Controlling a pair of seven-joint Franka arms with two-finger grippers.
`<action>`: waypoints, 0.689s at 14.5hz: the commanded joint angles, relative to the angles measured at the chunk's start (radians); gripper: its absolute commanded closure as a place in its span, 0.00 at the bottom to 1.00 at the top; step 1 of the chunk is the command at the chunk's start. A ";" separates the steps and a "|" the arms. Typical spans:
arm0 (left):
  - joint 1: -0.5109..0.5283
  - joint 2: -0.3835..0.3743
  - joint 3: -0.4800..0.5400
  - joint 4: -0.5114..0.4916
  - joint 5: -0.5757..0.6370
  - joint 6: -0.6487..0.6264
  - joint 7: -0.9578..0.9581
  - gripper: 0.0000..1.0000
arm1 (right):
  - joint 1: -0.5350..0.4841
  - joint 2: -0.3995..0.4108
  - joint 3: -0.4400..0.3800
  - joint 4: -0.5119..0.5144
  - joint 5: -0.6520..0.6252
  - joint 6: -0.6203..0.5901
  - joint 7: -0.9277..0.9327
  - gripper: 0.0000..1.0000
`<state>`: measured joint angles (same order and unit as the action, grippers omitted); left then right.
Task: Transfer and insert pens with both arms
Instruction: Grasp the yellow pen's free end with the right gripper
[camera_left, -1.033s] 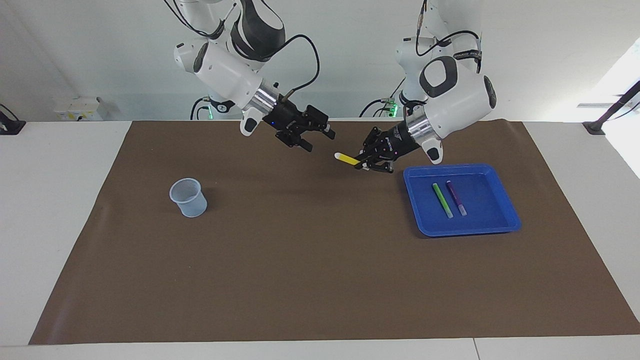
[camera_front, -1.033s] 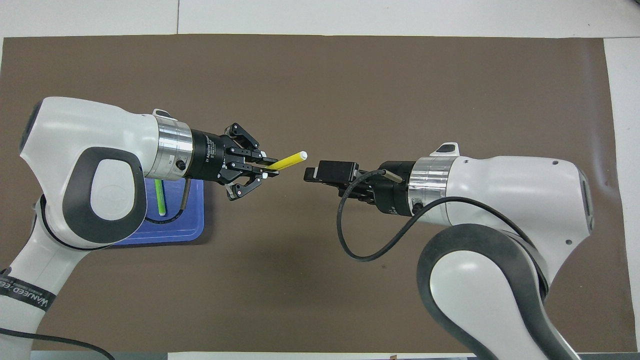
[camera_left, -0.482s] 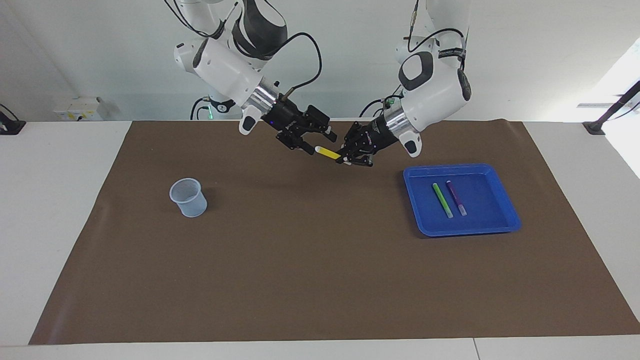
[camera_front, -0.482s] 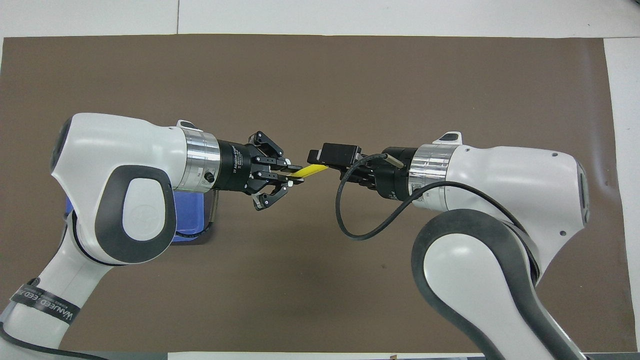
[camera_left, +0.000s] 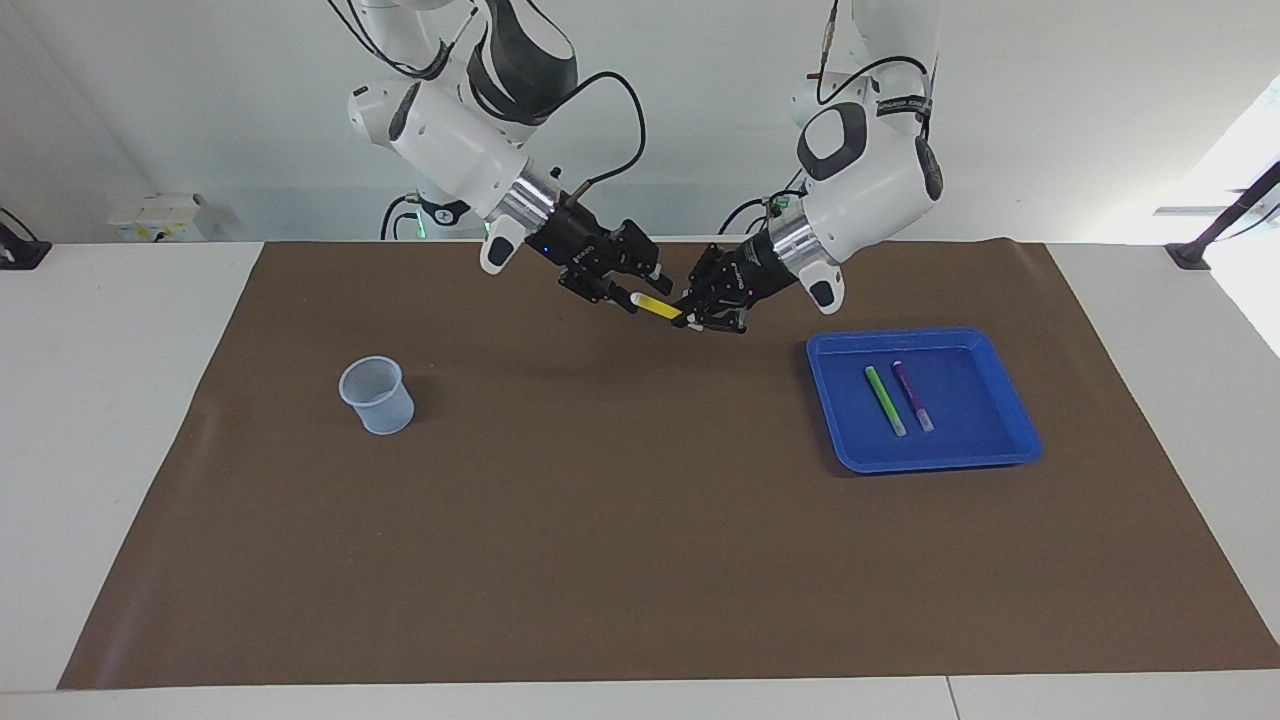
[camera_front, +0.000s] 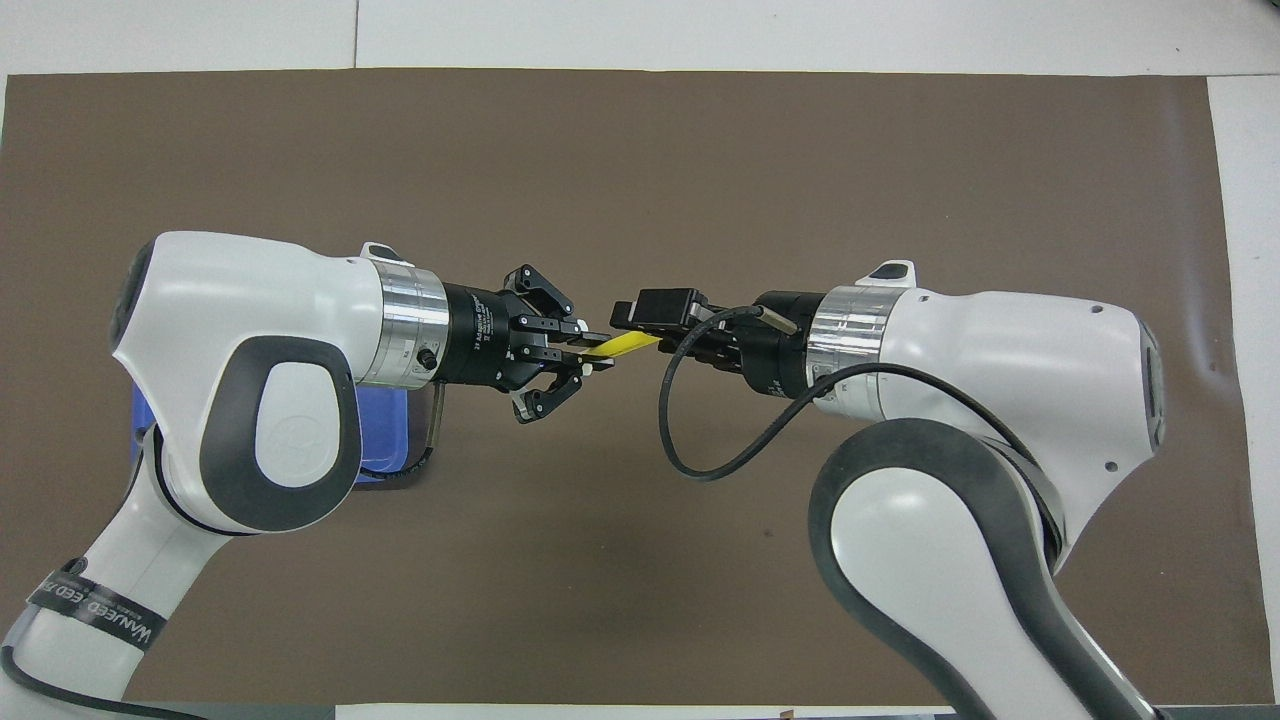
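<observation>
My left gripper (camera_left: 692, 318) is shut on the yellow pen (camera_left: 657, 307), held level above the brown mat between the two arms; both also show in the overhead view, the gripper (camera_front: 592, 352) and the pen (camera_front: 626, 345). My right gripper (camera_left: 638, 286) is open, with its jaws around the pen's pale end; in the overhead view the right gripper (camera_front: 638, 322) covers that end. The green pen (camera_left: 885, 400) and the purple pen (camera_left: 912, 396) lie side by side in the blue tray (camera_left: 920, 336). In the overhead view the left arm hides them.
A pale blue cup (camera_left: 377, 395) stands upright on the brown mat (camera_left: 640, 550) toward the right arm's end; the right arm hides it in the overhead view. A corner of the blue tray (camera_front: 385, 445) shows under the left arm.
The left gripper carried the yellow pen from near the tray toward the right gripper. The two grippers closed in until the pen's pale end came between the right gripper's jaws.
</observation>
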<state>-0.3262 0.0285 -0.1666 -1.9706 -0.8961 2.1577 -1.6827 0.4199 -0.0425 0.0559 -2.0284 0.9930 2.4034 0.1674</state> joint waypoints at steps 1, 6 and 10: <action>-0.008 -0.032 0.006 -0.034 -0.021 0.018 0.021 1.00 | 0.000 0.006 0.001 0.005 -0.020 0.017 -0.003 0.60; -0.010 -0.035 0.006 -0.034 -0.021 0.018 0.028 1.00 | -0.009 0.004 0.001 0.005 -0.019 0.013 0.004 1.00; -0.019 -0.036 0.006 -0.036 -0.021 0.027 0.028 1.00 | -0.010 0.003 0.001 -0.003 -0.020 0.008 0.006 1.00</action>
<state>-0.3249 0.0205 -0.1631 -1.9716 -0.8959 2.1673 -1.6703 0.4132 -0.0400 0.0505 -2.0358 0.9763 2.4035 0.1673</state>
